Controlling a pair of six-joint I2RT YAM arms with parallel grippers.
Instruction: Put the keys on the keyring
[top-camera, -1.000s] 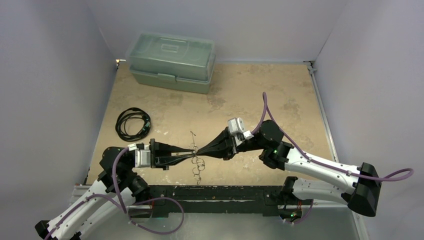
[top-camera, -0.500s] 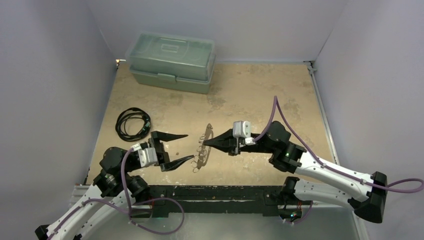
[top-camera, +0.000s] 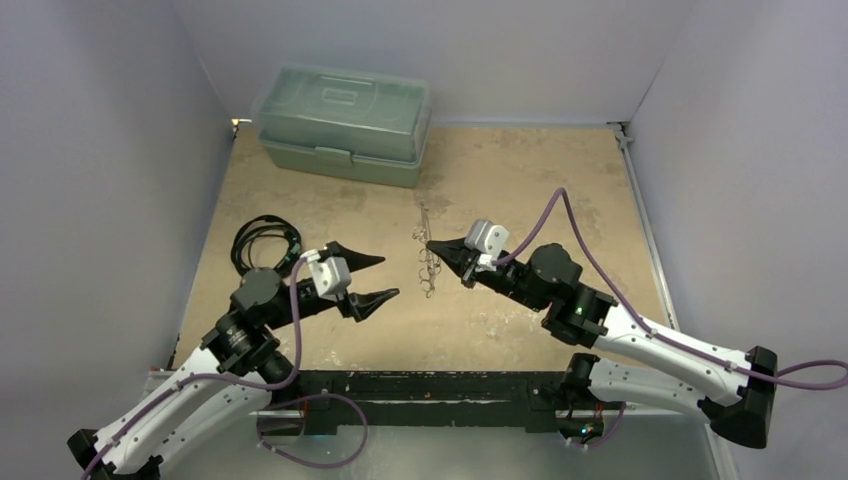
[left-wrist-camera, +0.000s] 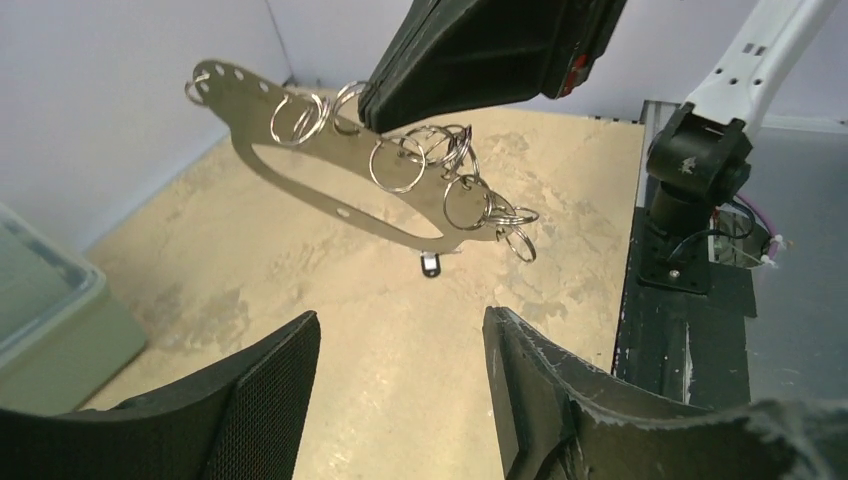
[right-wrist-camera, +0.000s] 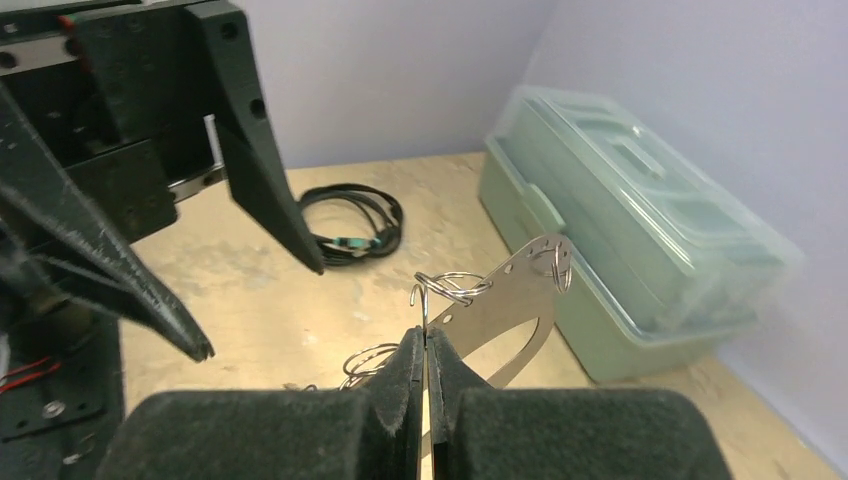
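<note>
The keyring (top-camera: 426, 262) is held clear of the desk (top-camera: 540, 190) by the right pincer (top-camera: 432, 246), whose jaws are pressed together on a small ring of the thin metal oval. In the right wrist view the plate is seen broad side on, its far end tilted up toward the box (top-camera: 345, 125). The other small rings (left-wrist-camera: 395, 165) are left to dangle freely from the holes along its edge. This hold is judged to be a presentation: the loop is kept in the air between the arms so that the rings can be reached from the other side.

The left pincer (top-camera: 388, 277) is spread wide and nothing is carried in it. It is pointed at the keyring from the left but kept apart from it. In its own wrist view the loop is framed just above the gap between its fingers (left-wrist-camera: 265, 400).

What seems to be one small dark-headed key (left-wrist-camera: 430, 265) is seen just under the loop. Whether it hangs from a ring or lies on the desk cannot be told. No other key can be made out. The cable (top-camera: 265, 247) is left well to the side, uninvolved.

A key is judged to be needed next in the left pincer. The rings are thin and free to swing, so threading is expected to be delicate.
</note>
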